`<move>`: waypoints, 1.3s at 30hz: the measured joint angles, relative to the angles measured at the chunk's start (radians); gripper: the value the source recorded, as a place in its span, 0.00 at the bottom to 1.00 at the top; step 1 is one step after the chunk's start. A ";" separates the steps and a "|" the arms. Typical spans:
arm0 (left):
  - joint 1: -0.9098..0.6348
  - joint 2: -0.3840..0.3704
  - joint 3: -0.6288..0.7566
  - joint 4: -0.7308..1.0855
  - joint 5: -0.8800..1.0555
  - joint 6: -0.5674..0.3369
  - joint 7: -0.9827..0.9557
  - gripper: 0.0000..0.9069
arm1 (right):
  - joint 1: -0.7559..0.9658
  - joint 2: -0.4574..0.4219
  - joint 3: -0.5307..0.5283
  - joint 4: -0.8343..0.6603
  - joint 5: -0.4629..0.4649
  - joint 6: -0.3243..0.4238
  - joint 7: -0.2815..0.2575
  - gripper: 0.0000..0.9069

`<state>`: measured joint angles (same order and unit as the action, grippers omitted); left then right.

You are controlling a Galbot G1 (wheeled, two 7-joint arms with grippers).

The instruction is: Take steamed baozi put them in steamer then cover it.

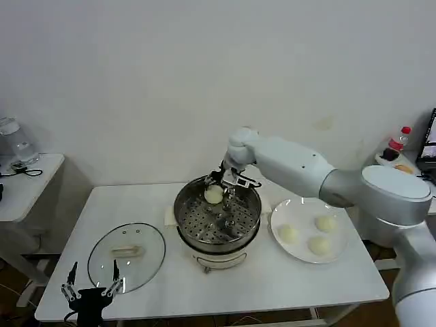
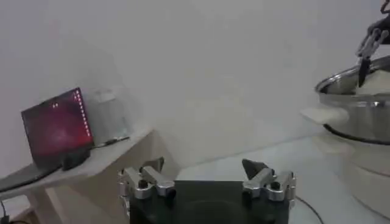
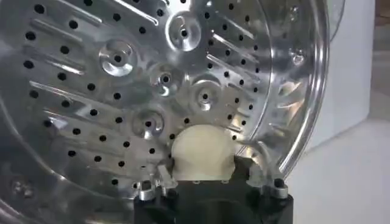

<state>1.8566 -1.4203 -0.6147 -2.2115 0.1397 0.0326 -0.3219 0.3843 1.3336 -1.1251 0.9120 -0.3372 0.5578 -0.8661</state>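
You are looking at four baozi in all: one baozi (image 1: pixel 214 195) is sitting between the fingers of the right pincer (image 1: pixel 223 189), inside the steamer (image 1: pixel 218 238), toward its far rim, and three more baozi (image 1: pixel 325 223) are lying apart from each other on the white plate (image 1: pixel 281 211) just to the right of the steamer. In the right wrist view that baozi (image 3: pixel 203 152) is showing as a pale dome between the two open fingers, its lower part cut off behind the pincer body, so you cannot tell whether it is touching the perforated tray. The one cover (image 1: pixel 127 256) is lying flat on the counter (image 1: pixel 272 286) to the left of the steamer, handle up. Your left pincer (image 1: pixel 90 287) is hanging at the counter's near edge beside the cover, fingers spread and holding nothing; in the left wrist view you are seeing the left pincer (image 2: pixel 207 179) with the steamer cut off at the frame's edge.
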 measured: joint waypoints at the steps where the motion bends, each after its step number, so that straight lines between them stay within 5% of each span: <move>1: 0.000 0.000 0.001 0.000 0.000 0.000 0.000 1.00 | 0.007 -0.003 -0.001 0.006 0.007 -0.002 -0.003 1.00; 9: -0.010 0.011 0.012 0.001 -0.003 0.002 0.003 1.00 | 0.123 -0.101 -0.043 0.152 0.168 -0.128 -0.059 1.00; 19: -0.039 0.045 0.024 -0.015 -0.027 0.027 0.027 1.00 | 0.255 -0.376 -0.122 0.367 0.344 -0.334 -0.115 1.00; 29: -0.072 0.075 0.016 -0.027 -0.042 0.046 0.037 1.00 | 0.196 -0.647 -0.134 0.530 0.391 -0.494 -0.130 1.00; 39: -0.073 0.072 0.007 -0.043 -0.045 0.053 0.039 1.00 | -0.006 -0.744 -0.030 0.566 0.345 -0.593 -0.102 1.00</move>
<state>1.7841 -1.3483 -0.6074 -2.2541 0.0950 0.0860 -0.2826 0.3779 0.5897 -1.1553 1.4775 0.0077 -0.0351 -0.9686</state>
